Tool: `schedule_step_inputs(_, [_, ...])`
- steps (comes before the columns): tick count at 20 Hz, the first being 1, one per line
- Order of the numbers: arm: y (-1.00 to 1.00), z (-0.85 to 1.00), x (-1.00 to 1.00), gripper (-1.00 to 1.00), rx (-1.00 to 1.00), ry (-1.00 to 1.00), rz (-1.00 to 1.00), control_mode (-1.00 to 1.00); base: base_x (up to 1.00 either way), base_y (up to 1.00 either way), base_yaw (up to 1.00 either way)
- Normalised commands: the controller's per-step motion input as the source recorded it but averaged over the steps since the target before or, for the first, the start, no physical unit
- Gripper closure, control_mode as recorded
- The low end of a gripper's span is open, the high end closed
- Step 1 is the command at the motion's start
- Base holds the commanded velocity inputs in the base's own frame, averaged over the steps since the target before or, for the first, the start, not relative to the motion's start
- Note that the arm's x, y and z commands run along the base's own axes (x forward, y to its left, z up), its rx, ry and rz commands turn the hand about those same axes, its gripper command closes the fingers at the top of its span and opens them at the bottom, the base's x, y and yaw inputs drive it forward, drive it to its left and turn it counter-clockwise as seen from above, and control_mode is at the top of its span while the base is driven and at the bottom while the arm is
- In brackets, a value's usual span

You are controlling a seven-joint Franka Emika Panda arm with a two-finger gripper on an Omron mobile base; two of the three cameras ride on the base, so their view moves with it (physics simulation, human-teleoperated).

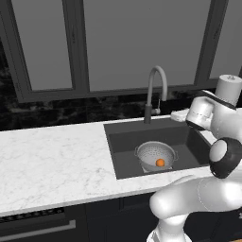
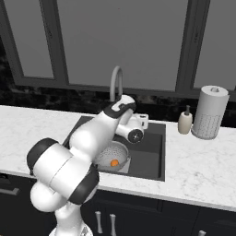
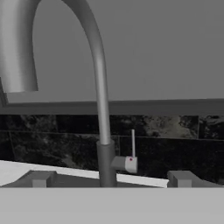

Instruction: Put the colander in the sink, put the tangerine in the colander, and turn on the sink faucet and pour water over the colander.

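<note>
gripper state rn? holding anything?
Gripper: open, holding nothing; fingertips apart either side of the faucet base, facing its lever, not touching.

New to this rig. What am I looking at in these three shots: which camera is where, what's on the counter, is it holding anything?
It is a rendered kitchen with a white robot arm on a driving base. Two pictures come from cameras on that base, behind the arm to its left and right; the third comes from a camera on the hand, looking along the gripper at the sink faucet and its small side lever.

In the white marble counter sits the dark sink. The colander stands in it, with the tangerine inside. No water is running. To the right stand a soap dispenser and a tall white perforated cylinder.

The jaws are open and hold nothing.
</note>
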Motion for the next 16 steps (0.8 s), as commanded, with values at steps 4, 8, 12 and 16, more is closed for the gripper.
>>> schedule_step_inputs(4, [0.0,-0.48,0.29,-1.0,0.02,-0.08,0.0,-1.0,0.0,0.0,0.0])
schedule_step_inputs(8, [0.0,-0.3,0.31,-1.0,0.03,-0.07,0.0,-1.0,0.0,0.0,0.0])
schedule_step_inputs(12, [0.0,-0.02,0.33,-1.0,0.04,-0.07,0.0,-1.0,0.0,0.0,0.0])
schedule_step_inputs(16, [0.0,0.0,0.29,-1.0,0.05,-0.06,0.0,-1.0,0.0,0.0,0.0])
